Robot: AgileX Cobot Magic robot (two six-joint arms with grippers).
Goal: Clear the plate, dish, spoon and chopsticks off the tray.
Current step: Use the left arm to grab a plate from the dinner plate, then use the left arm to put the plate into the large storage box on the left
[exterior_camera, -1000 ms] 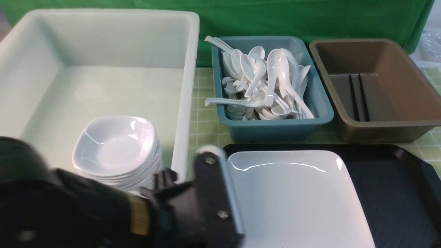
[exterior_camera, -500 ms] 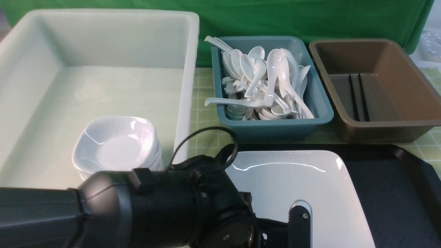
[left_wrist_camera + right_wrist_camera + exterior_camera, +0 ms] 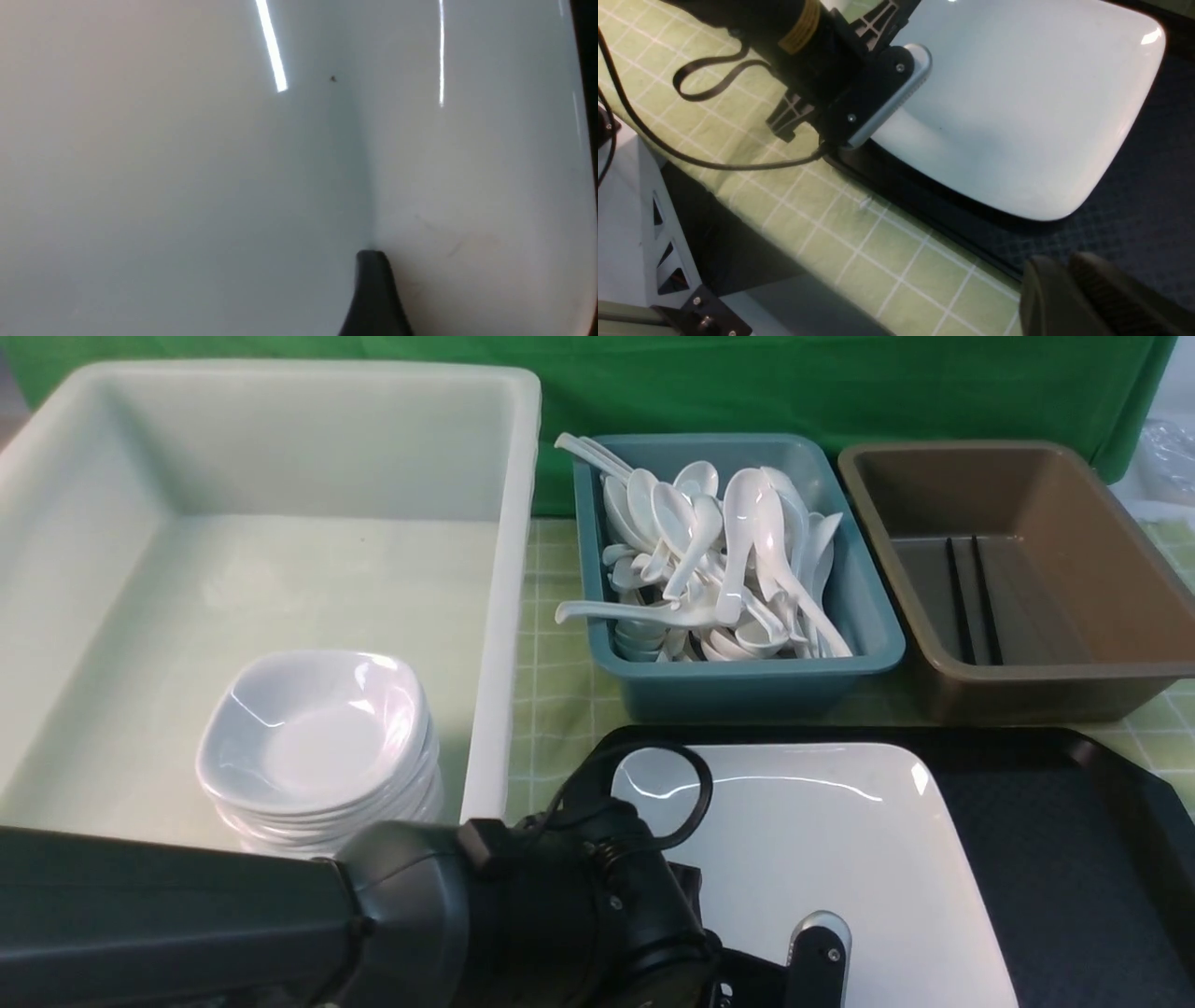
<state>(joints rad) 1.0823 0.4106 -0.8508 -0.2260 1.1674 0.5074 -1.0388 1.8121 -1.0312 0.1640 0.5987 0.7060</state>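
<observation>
The large white plate (image 3: pixel 840 859) lies on the left part of the black tray (image 3: pixel 1064 868). My left gripper (image 3: pixel 814 959) is open at the plate's near left edge. One of its fingers (image 3: pixel 896 88) hovers just over the plate's surface, and the other finger is hidden. The plate (image 3: pixel 187 186) fills the left wrist view. My right gripper (image 3: pixel 1064 263) is shut on nothing, high over the tray's near rim (image 3: pixel 924 205). A pair of black chopsticks (image 3: pixel 971 602) lies in the brown bin (image 3: pixel 1102 569). No single spoon shows on the tray.
A white tub (image 3: pixel 280 523) at the left holds a stack of small white dishes (image 3: pixel 317 737). A teal bin (image 3: pixel 747 672) behind the tray is heaped with white spoons (image 3: pixel 719 560). Green checked cloth (image 3: pixel 551 681) covers the table.
My left arm shifted a little at the plate's left edge and lowered. Its gripper opened, and one finger now stands over the plate. The right gripper has shifted a little.
</observation>
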